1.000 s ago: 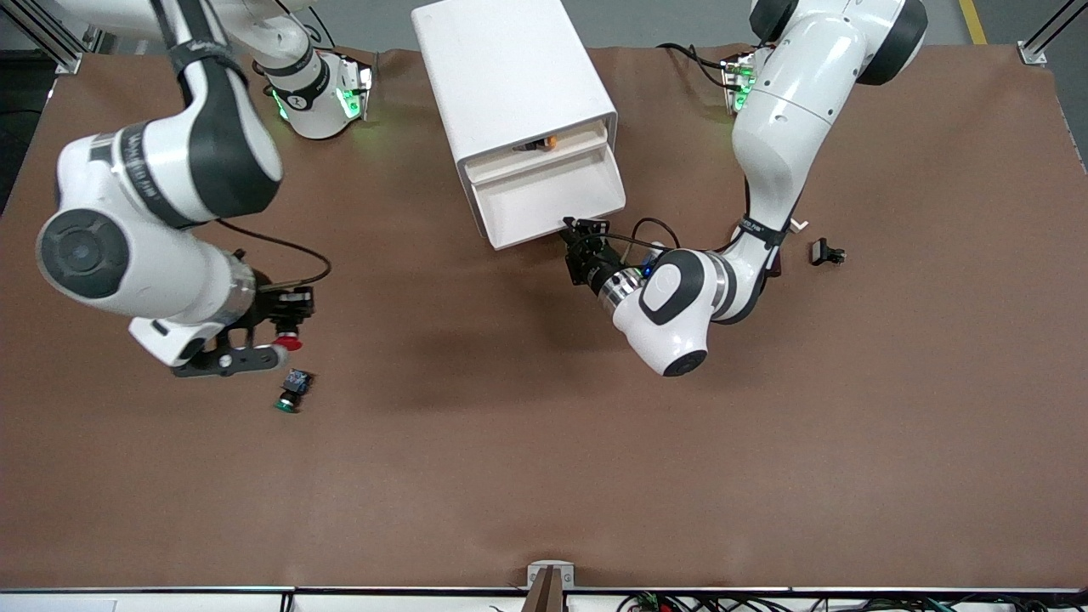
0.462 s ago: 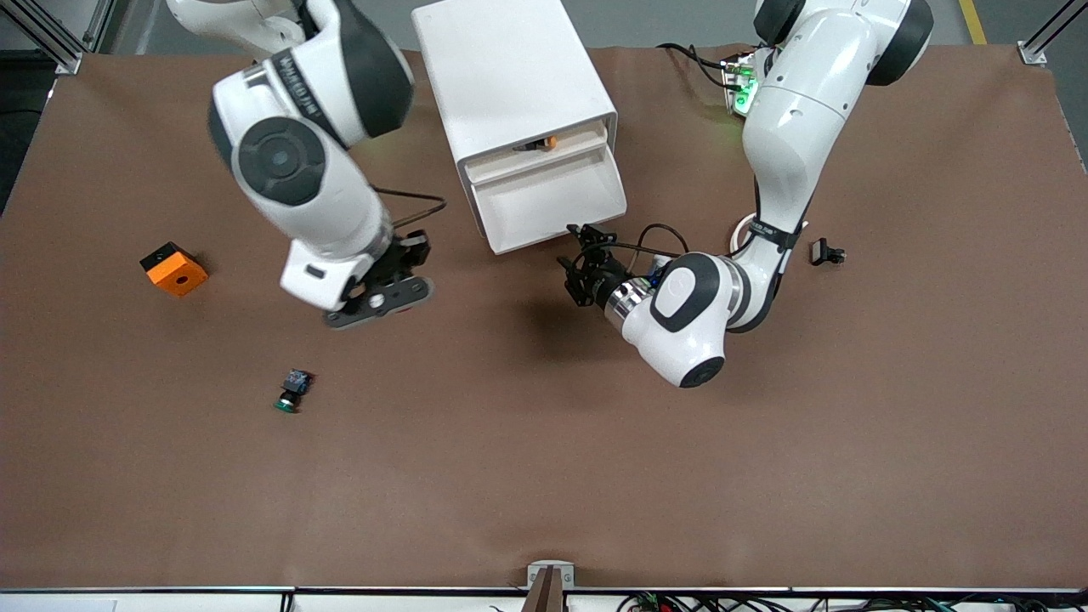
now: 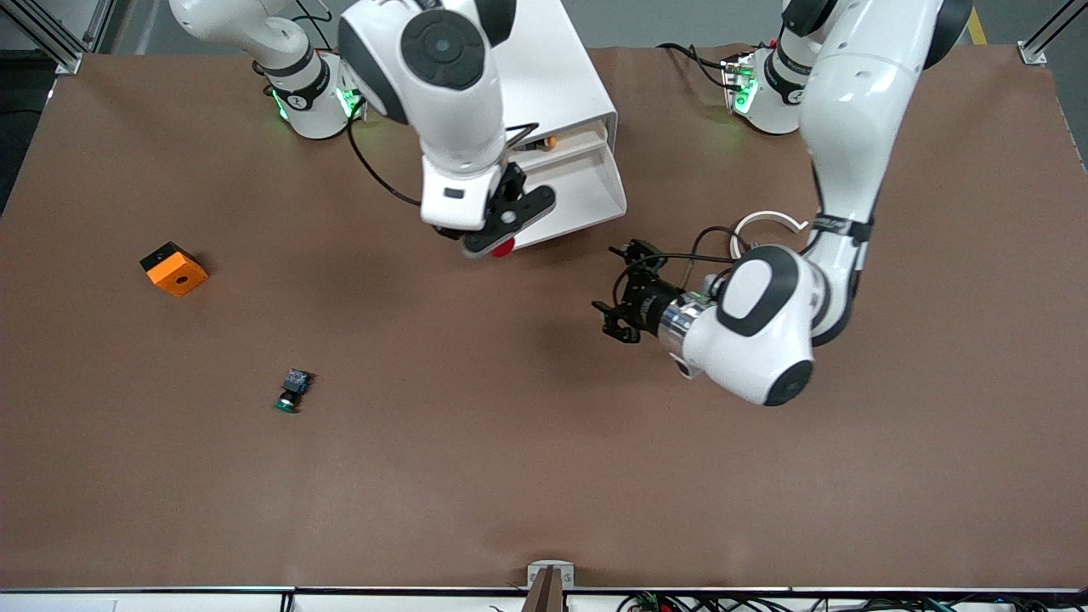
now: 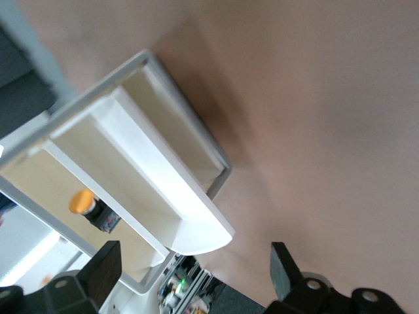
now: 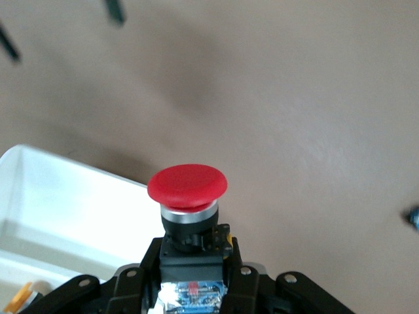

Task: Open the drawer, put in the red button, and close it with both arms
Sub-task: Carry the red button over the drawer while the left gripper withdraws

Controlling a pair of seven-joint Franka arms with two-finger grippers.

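Observation:
The white cabinet (image 3: 518, 68) has one drawer (image 3: 586, 191) pulled out, and its tray (image 4: 196, 226) shows bare. My right gripper (image 3: 497, 231) hangs over the drawer's front edge at the right arm's end, shut on the red button (image 3: 503, 247). In the right wrist view the red button (image 5: 188, 185) stands cap-up in the right gripper (image 5: 193, 265), above the drawer's corner (image 5: 52, 196). My left gripper (image 3: 614, 291) is over the table in front of the drawer, open and holding nothing. Its fingers (image 4: 105, 271) stand wide apart.
A green-capped button (image 3: 291, 393) lies on the table toward the right arm's end, with an orange block (image 3: 173, 269) farther out. An orange-capped part (image 3: 544, 143) sits in the slot above the drawer. A white ring (image 3: 767, 223) lies by the left arm.
My right arm has carried the red button from beside the green one up over the drawer's front edge. My left gripper has let go of the drawer front, opened and drawn back.

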